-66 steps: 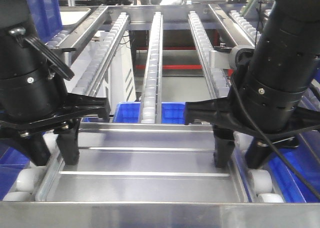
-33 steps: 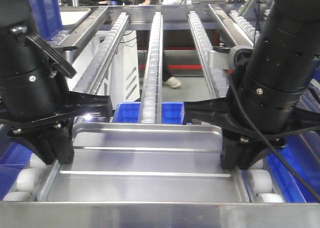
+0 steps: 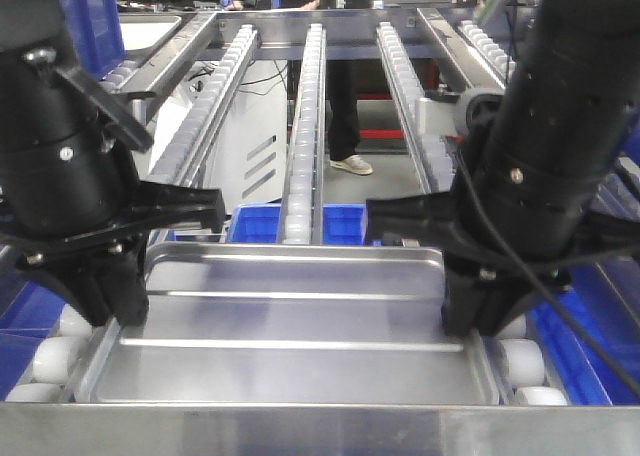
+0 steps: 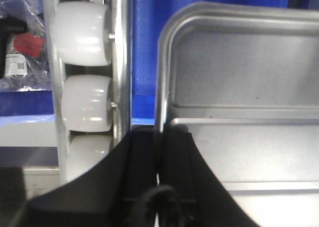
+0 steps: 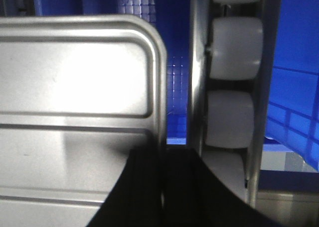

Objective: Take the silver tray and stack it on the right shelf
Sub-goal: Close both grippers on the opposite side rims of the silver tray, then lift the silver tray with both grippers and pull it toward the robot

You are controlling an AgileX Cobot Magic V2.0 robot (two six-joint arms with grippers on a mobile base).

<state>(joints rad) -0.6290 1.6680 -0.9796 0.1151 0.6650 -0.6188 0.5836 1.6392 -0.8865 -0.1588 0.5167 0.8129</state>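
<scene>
The silver tray [image 3: 290,321] lies flat on the near shelf, across its white roller rails [image 3: 305,126] and just behind the polished front bar [image 3: 300,431]. Two long ridges cross its floor. My left gripper [image 3: 115,296] is shut on the tray's left rim, one finger inside and one outside. In the left wrist view the left gripper [image 4: 159,137] pinches the rim of the tray [image 4: 239,87] beside the rollers [image 4: 82,102]. My right gripper [image 3: 475,306] is shut on the right rim. The right wrist view shows the right gripper [image 5: 162,155] clamping the tray's [image 5: 75,77] edge next to the rollers [image 5: 232,117].
Blue plastic bins [image 3: 260,224] sit under the rack, behind the tray and at both sides. A person's legs [image 3: 340,116] stand on the floor beyond the rails. A red crossbar [image 3: 385,134] runs low at the back.
One second ago both grippers stood open astride the tray's side rims; they have since shut on them. A person has walked into view behind the rack. The tray has barely shifted.
</scene>
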